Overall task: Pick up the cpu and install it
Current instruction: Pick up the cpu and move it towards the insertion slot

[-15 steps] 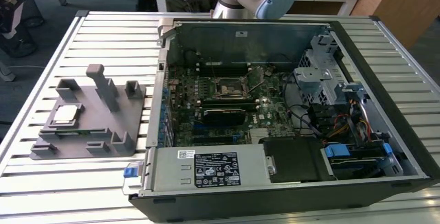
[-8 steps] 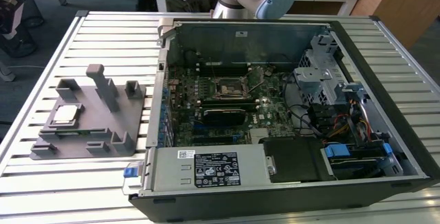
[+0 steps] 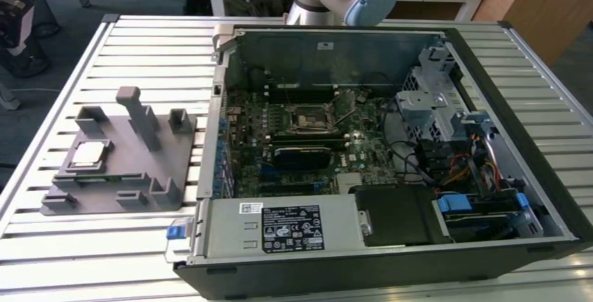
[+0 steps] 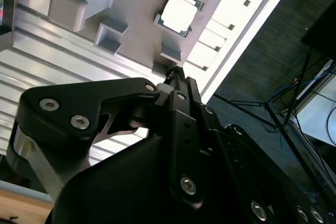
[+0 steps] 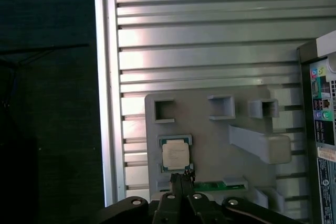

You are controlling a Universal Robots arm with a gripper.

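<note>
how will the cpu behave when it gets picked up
The cpu looks like a thin, flat plate, so it probably stays stiff and feels light. Its shiny metal top may be slippery. Lying flat in the fixture, it should not roll or tip.

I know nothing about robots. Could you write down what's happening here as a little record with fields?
Chip: the cpu lies flat in the grey holder
Holder: sits on the slatted table, to the exterior view's left of the computer case
Gripper: the gripper is shut, holds nothing and is apart from the cpu
Case: open, with the circuit board showing inside
Socket: the black square socket on the board appears empty
Work so far: cpu not yet picked up
</note>
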